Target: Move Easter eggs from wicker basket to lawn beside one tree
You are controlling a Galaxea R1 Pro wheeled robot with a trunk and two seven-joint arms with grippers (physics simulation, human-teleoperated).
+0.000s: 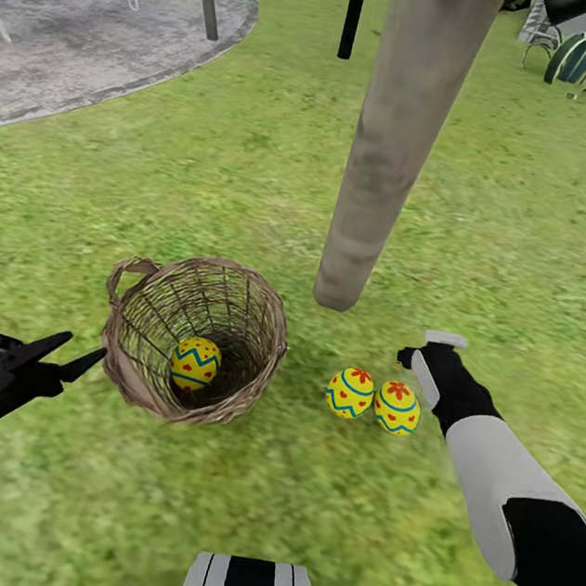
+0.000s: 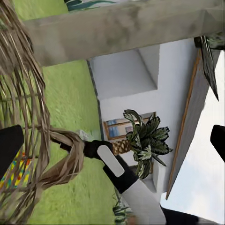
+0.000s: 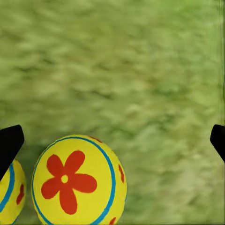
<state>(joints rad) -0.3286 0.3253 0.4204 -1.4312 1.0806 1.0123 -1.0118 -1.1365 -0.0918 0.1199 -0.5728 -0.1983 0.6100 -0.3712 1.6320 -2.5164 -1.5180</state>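
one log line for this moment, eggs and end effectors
eggs on lawn by tree: two | egg in wicker basket: one | left end effector: open, at basket | right end effector: open, empty

Open-weave brown wicker on the basket (image 1: 194,339), coarse and matt, with rough frayed strands at the loop handle (image 2: 65,161). Smooth painted shells on the Easter eggs (image 1: 349,393), yellow with blue bands and red flowers, faintly glossy on the one seen close (image 3: 78,182); smooth matt grey-beige bark on the tree trunk (image 1: 402,131). Short soft matt grass across the lawn (image 1: 257,156), rough grey stone on the patio (image 1: 78,36), matt black plastic on the left gripper (image 1: 68,355).
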